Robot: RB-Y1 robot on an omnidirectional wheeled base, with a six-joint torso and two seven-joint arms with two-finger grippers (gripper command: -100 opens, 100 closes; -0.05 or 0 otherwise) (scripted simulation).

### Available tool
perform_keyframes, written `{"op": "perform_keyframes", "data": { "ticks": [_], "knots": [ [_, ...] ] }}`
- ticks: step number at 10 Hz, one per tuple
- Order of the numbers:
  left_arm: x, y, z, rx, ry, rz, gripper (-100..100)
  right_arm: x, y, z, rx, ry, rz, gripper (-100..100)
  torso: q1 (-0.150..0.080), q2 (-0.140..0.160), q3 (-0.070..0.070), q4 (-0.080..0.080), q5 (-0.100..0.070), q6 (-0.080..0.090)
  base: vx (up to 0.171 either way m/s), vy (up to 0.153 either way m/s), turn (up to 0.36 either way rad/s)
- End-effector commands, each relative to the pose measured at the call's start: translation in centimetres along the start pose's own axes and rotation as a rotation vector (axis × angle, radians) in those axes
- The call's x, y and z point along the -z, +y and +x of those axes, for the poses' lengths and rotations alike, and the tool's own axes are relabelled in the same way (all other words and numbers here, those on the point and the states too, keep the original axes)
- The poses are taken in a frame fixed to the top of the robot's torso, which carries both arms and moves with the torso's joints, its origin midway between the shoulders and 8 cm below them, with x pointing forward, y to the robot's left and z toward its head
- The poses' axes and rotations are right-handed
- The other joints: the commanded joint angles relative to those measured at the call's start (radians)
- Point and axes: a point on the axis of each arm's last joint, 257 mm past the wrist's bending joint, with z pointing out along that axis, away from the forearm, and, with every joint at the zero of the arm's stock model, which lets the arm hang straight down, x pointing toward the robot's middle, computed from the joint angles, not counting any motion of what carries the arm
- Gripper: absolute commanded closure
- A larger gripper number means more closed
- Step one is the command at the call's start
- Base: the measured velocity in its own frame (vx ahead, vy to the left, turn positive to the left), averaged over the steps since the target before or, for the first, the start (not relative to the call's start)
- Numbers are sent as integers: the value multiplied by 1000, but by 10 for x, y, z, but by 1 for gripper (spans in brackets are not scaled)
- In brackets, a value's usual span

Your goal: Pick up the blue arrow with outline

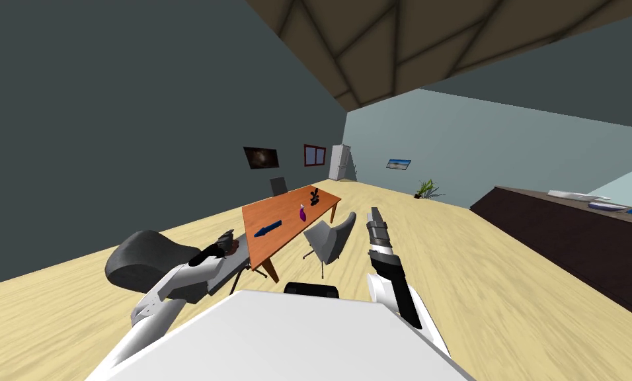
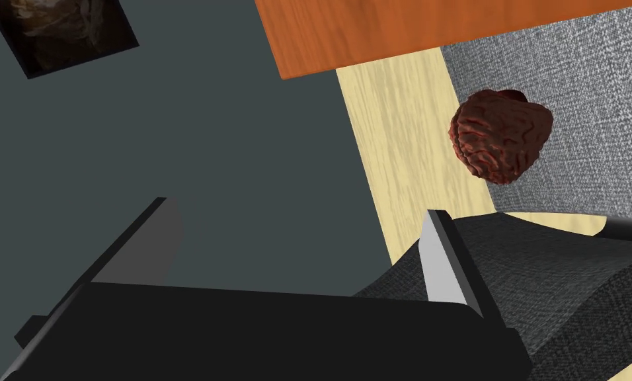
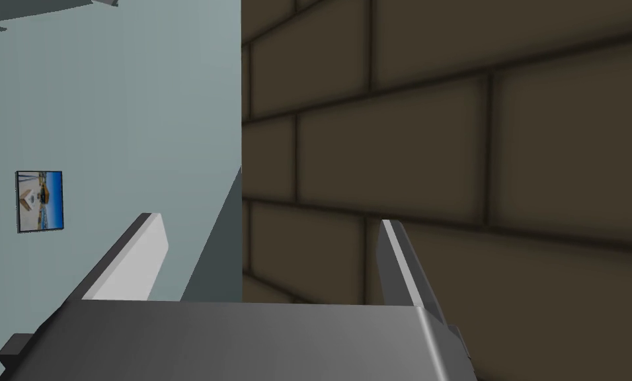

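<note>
Wood grain in a warm orange is running across the desk (image 1: 262,248), a long rectangular top on thin legs. At its near end a dark grey chair (image 1: 151,259) is standing. The left wrist view is showing its seat as a coarse woven fabric, a texture that is not readable in the head view. A lighter grey chair (image 1: 331,239) is standing at the desk's right long side.

The left tool (image 2: 301,211) is hanging over the dark chair's seat, near the desk's corner, with its two flat fingers standing wide apart and holding nothing. The right tool (image 3: 268,223) is raised beside the lighter chair, and its fingers are also spread open and empty.

The blue arrow (image 1: 268,229) is lying flat on the near half of the desk, well apart from both tools. Its long axis is running roughly along the desk's length, a little slanted, and its wider head seems to be pointing toward the near end and the left edge. An outline is too small to tell.

A dark red lump (image 2: 501,135), rounded and wrinkled like a brain, is resting on the dark chair's fabric, just beyond the left tool's fingers. Further along the desk, a small purple thing (image 1: 302,213) and a small black thing (image 1: 315,196) are standing, with shapes too small to name.
</note>
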Motion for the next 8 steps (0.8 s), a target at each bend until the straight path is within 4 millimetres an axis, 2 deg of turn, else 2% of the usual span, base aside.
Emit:
{"op": "perform_keyframes", "data": {
  "ticks": [1, 2, 3, 4, 5, 6, 7, 8],
  "knots": [
    [-5, 18, -17, 33, -36, -67, -100, 0, 0, 0, 0, 0, 0, 0, 0, 0, 0, 0, 0, 0, 33, -29, -144],
    [-5, 26, -18, 34, -41, -94, -100, 0, 0, 0, 0, 0, 0, 0, 0, 0, 0, 0, 0, 0, 28, -22, -80],
    [-9, 33, -31, 67, -67, -132, -100, 0, 0, 0, 0, 0, 0, 0, 0, 0, 0, 0, 0, 0, 41, -26, -180],
    [-8, 42, -33, 68, -74, -164, -100, 0, 0, 0, 0, 0, 0, 0, 0, -1, 0, 0, 0, 1, 40, -13, -73],
    [-12, 50, -45, 104, -98, -200, -100, 0, 0, 0, 0, 0, 0, 0, 1, 0, 0, 0, 0, 0, 46, -16, -135],
    [-10, 57, -46, 105, -104, -228, -100, 0, 0, 0, 0, 0, 0, 0, 1, -1, 0, 0, 0, 0, 41, -7, -91],
    [-12, 65, -56, 145, -128, -266, -100, 0, 0, 0, 0, 0, 0, 0, 1, -1, 0, 0, 0, 0, 56, -2, -177],
    [-10, 71, -57, 146, -132, -290, -100, 0, 0, 0, 0, 0, 0, 0, 1, -2, -1, 0, 0, 1, 44, 8, -83]
  ]
}}
